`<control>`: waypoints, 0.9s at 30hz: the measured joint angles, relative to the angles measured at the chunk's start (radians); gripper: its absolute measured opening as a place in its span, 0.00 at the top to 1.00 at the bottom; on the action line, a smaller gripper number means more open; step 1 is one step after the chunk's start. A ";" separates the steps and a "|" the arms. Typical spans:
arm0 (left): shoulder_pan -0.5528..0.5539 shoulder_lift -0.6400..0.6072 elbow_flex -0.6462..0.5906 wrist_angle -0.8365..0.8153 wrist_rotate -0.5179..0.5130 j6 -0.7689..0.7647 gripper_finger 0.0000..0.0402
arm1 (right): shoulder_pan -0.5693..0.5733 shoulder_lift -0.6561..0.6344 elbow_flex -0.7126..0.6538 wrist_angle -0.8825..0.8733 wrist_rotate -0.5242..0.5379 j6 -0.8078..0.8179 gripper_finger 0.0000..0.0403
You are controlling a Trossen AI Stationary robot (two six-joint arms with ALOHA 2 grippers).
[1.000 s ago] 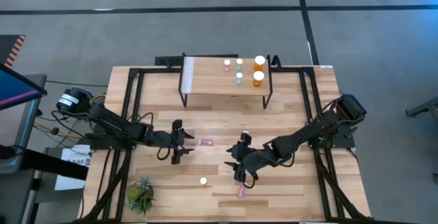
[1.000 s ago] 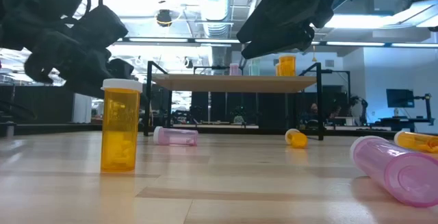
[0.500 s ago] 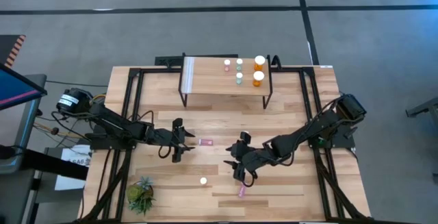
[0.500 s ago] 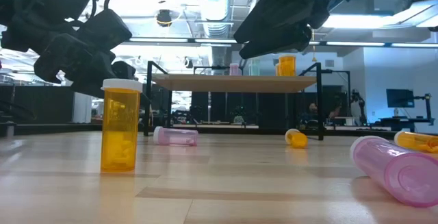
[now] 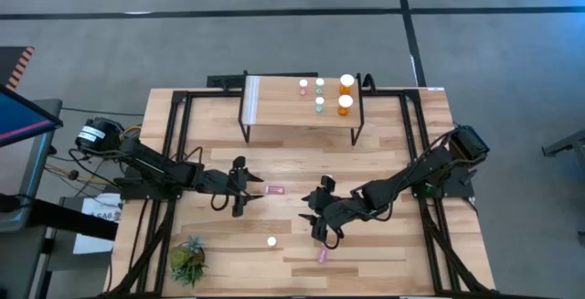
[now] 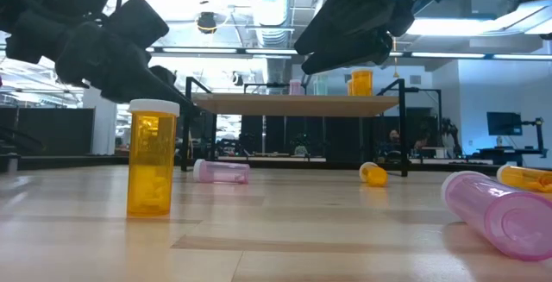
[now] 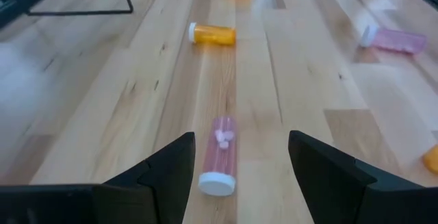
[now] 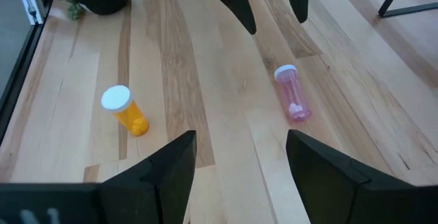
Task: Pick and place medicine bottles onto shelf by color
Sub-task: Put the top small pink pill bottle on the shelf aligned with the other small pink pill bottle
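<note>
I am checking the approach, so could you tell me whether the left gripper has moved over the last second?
Yes. In the high view the left gripper has edged toward the lying pink bottle, which has stayed put.

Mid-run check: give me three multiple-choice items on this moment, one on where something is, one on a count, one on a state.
1. Where is the left gripper headed?
A. at the lying pink bottle
B. over the shelf
C. at the plant

2. How many bottles stand on the shelf?
A. two
B. five
C. eight

3. What is the left gripper's state?
A. shut on a bottle
B. open, empty
C. shut, empty

Answers:
1 A, the left wrist view shows the pink bottle between its fingers.
2 B, the high view shows five caps.
3 B, fingers apart, nothing held.
</note>
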 joint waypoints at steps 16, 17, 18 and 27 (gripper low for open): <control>0.022 0.219 0.083 -0.020 0.037 0.005 0.44 | 0.000 0.000 0.000 -0.001 0.000 0.000 0.38; 0.026 0.229 0.089 -0.018 0.037 0.010 0.44 | 0.000 0.000 0.000 -0.001 0.000 0.000 0.38; 0.028 0.234 0.094 -0.018 0.037 0.012 0.44 | 0.002 0.000 0.000 -0.002 0.000 0.000 0.38; 0.050 0.241 0.097 -0.021 0.040 0.007 0.44 | 0.008 0.000 0.000 -0.002 0.000 -0.005 0.38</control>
